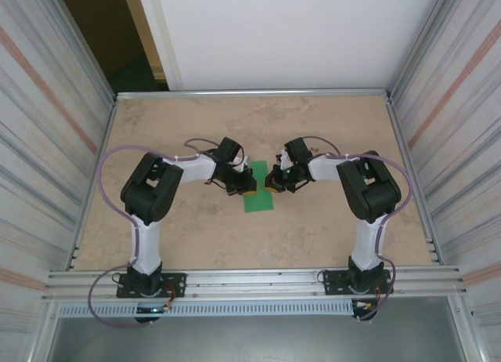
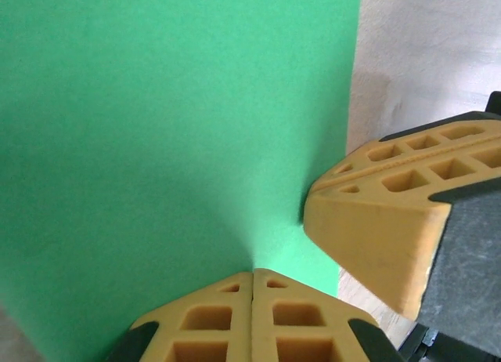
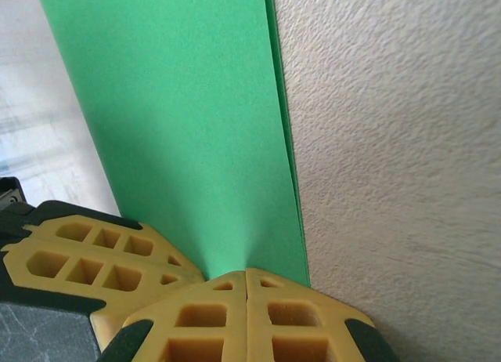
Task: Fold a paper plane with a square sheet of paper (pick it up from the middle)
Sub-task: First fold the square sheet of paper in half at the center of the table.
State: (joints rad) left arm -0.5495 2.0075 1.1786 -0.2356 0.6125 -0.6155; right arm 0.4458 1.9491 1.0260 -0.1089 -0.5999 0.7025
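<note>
Beige marbled tabletop (image 1: 329, 229), boxed in by ribbed metal walls (image 1: 47, 142), with a white panel behind. Dead centre, between the two tools: green paper sheet (image 1: 259, 199), seen from above as a narrow upright rectangle rather than a square. From the right wrist, two layers visible along its right-hand edge, so judged folded once in half; which side carries the crease, hard to tell.

Left gripper (image 1: 246, 183): clenched, yellow fingers (image 2: 211, 323) pressed together at the sheet's edge, green paper running up out of the seam between them. Grasping the sheet. Right gripper (image 1: 275, 182): likewise clamped tight on the opposite edge, fingers (image 3: 211, 323) meeting on the green. Tips very near each other across the strip, each wrist view catching the other tool's finger just beside its own. Whether the sheet lies flat or hangs slightly lifted: cannot tell.

Step in hand, as a judgement: early, past the half-fold and short of the nose corners. No point, no wings, nothing dart-like. Next move calls for working both grips in step, with even pull, to avoid skewing or tearing thin paper. Then freeing one side to turn a corner toward the centre line while the other pins the sheet.
</note>
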